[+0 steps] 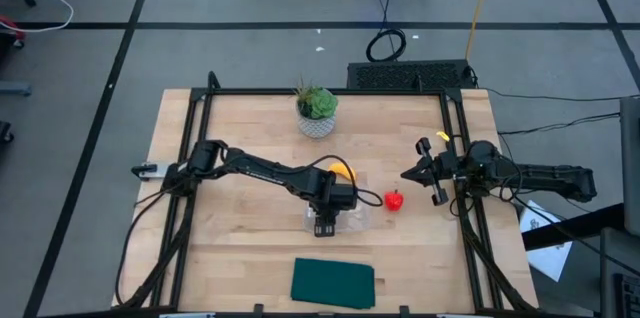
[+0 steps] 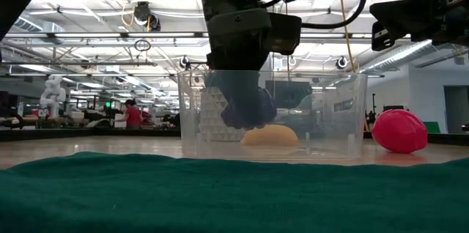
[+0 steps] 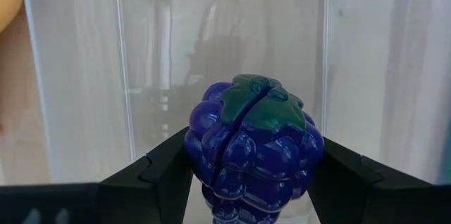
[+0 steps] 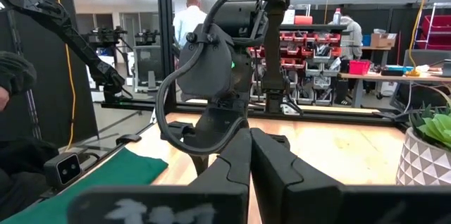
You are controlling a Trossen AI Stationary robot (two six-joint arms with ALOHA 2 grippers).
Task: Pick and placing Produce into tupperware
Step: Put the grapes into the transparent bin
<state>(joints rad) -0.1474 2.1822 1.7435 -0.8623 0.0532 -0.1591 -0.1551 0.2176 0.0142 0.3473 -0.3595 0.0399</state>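
You are still on the first piece: the banana [image 2: 270, 135] still lies on the table just behind the tupperware [image 2: 344, 116], and your left gripper [image 3: 246, 175] is lowered inside it with its fingers clamped on the purple grapes [image 3: 252, 146], not yet let go. What is left is the banana and the red fruit [image 1: 395, 199], lying on the table just beside the container on the right arm's side, while your right gripper [image 4: 248, 155] waits near it with fingers pressed together and empty. The potted plant [image 1: 317, 108] and green cloth [image 1: 333, 283] sit well apart, so only the left arm over the container blocks the way in.
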